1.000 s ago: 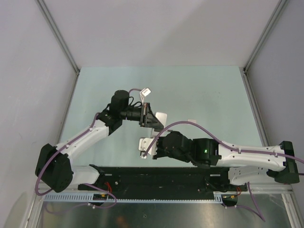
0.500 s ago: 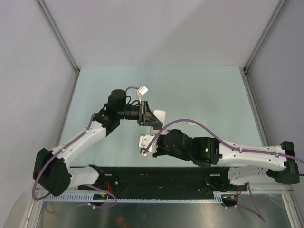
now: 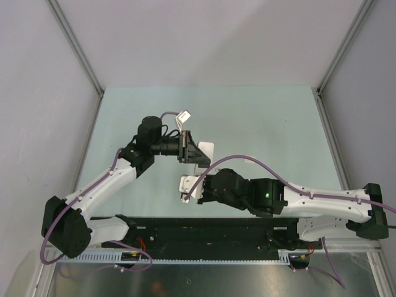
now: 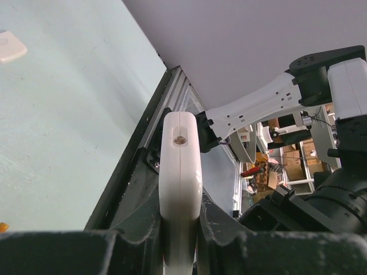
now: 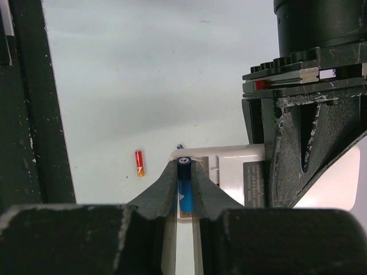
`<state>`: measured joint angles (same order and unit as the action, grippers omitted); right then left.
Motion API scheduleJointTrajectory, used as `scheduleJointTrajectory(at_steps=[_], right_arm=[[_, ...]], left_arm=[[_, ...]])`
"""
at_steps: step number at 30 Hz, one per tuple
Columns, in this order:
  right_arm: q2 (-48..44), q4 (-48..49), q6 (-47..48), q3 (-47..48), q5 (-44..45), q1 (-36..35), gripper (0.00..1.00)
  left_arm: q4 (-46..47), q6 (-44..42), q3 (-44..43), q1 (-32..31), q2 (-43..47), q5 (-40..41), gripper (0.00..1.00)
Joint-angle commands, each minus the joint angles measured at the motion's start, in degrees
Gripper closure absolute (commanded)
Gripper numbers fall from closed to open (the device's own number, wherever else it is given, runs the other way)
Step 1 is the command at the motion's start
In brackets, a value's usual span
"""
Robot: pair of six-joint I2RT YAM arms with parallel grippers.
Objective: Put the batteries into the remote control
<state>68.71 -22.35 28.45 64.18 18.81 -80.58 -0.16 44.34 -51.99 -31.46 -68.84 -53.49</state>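
Pinching a bright blue battery (image 5: 183,175), the right gripper (image 5: 184,166) hangs beside the remote control (image 4: 180,166) clamped by the left gripper (image 4: 180,220).

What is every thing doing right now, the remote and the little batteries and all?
remote control: held up off the table, clamped edge-on in the left end effector.
blue battery: pinched in the right end effector, tip at the remote's back.
red battery: lying loose on the table.
small white piece: lying flat on the table, untouched.
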Motion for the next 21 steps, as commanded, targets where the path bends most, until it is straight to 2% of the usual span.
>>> scheduleJointTrajectory(at_steps=[1, 21], right_arm=[[2.7, -6.4, 0.8, -0.2, 2.1, -0.5, 1.00], [6.4, -9.6, 2.6, -0.4, 5.7, -1.1, 1.00]], left_arm=[[3.2, 2.2, -3.6, 0.1, 3.9, -3.7, 1.00], [3.2, 2.8, -3.1, 2.5, 6.3, -4.9, 1.00]])
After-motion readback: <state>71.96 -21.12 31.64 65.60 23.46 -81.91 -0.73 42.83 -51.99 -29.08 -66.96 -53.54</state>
